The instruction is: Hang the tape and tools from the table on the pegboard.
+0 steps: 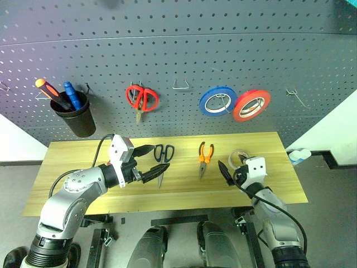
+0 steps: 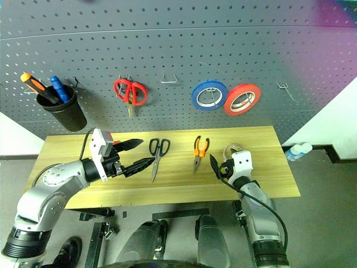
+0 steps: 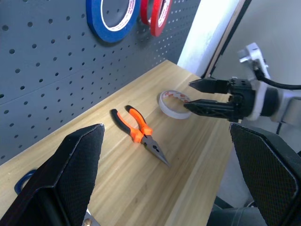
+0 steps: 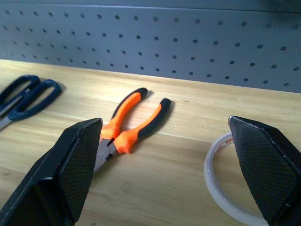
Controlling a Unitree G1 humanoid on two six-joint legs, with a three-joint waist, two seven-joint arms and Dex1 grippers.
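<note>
On the light wood table [image 1: 83, 167] lie dark-handled scissors [image 1: 163, 154], orange-and-black pliers [image 1: 204, 156] and a whitish roll of tape [image 3: 171, 103], all flat. My left gripper [image 1: 159, 158] is open and level, its fingertips well above the table, clear of the scissors. My right gripper [image 1: 233, 167] is open too, low over the table just in front of the tape and partly hiding it. In the right wrist view the pliers [image 4: 127, 127] lie ahead between the fingers [image 4: 70, 169], with the tape [image 4: 225, 188] close by.
The dark pegboard [image 1: 178, 56] behind the table holds red-handled scissors [image 1: 142, 99], a blue roll [image 1: 217, 101], a red roll [image 1: 251, 105] and a black cup [image 1: 76, 116] with two screwdrivers. Bare hooks [image 1: 179, 85] [image 1: 295, 96] stick out of it.
</note>
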